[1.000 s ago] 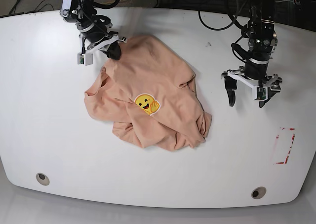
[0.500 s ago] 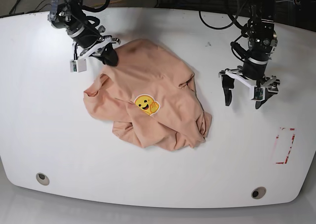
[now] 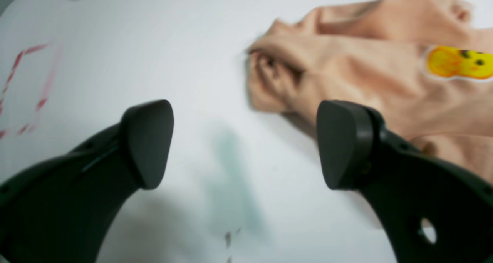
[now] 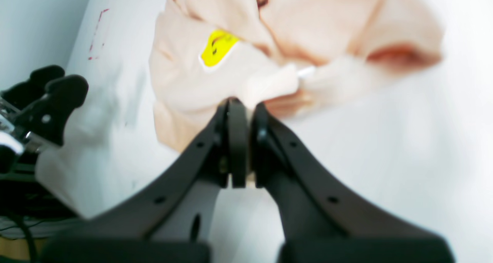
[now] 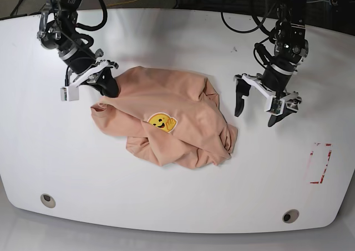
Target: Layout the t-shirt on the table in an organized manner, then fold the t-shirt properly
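Observation:
The peach-pink t-shirt lies crumpled in the middle of the white table, its yellow emoji print facing up. My right gripper is at the shirt's left edge, shut on a fold of the fabric; in the right wrist view its fingers are pressed together with cloth bunched at their tips. My left gripper hangs open to the right of the shirt, well above the table. In the left wrist view its two pads stand wide apart with bare table between them and the shirt beyond.
A red rectangle outline is marked near the table's right edge. Two round grommet holes sit near the front edge. Cables run along the back edge behind both arms.
My right gripper has moved left and toward the front, dragging the shirt's top edge with it and stretching the cloth leftward. My left gripper has shifted left, closer to the shirt, staying open.

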`<move>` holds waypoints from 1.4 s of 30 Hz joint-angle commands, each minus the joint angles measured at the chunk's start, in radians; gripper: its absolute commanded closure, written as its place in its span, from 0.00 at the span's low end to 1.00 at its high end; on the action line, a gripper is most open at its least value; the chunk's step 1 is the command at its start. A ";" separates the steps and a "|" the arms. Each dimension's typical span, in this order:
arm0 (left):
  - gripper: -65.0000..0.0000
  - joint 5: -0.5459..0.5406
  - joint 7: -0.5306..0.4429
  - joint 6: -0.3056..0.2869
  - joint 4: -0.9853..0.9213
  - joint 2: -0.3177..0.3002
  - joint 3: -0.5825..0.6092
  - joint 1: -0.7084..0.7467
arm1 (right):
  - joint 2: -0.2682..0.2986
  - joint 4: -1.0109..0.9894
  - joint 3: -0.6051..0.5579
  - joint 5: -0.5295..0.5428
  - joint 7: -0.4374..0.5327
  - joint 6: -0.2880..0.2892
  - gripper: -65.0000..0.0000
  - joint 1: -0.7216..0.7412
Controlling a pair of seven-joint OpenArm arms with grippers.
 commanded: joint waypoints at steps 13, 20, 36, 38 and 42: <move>0.14 -0.003 -0.024 0.008 0.021 -0.007 0.039 -0.063 | 0.111 -0.004 0.009 0.016 0.032 0.014 1.00 0.181; 0.14 -0.001 -0.024 0.008 0.011 0.002 0.065 -0.084 | 0.172 -0.018 0.009 0.018 0.032 0.014 1.00 0.250; 0.14 0.050 -0.027 -0.023 -0.237 0.019 0.205 -0.244 | 0.217 -0.020 0.004 0.023 0.032 0.074 1.00 0.327; 0.14 0.066 -0.027 -0.030 -0.266 0.022 0.220 -0.264 | 0.217 -0.020 0.001 0.023 0.032 0.077 1.00 0.327; 0.14 0.056 -0.028 -0.043 -0.299 0.048 0.220 -0.282 | 0.215 -0.020 -0.020 0.021 0.032 0.077 1.00 0.331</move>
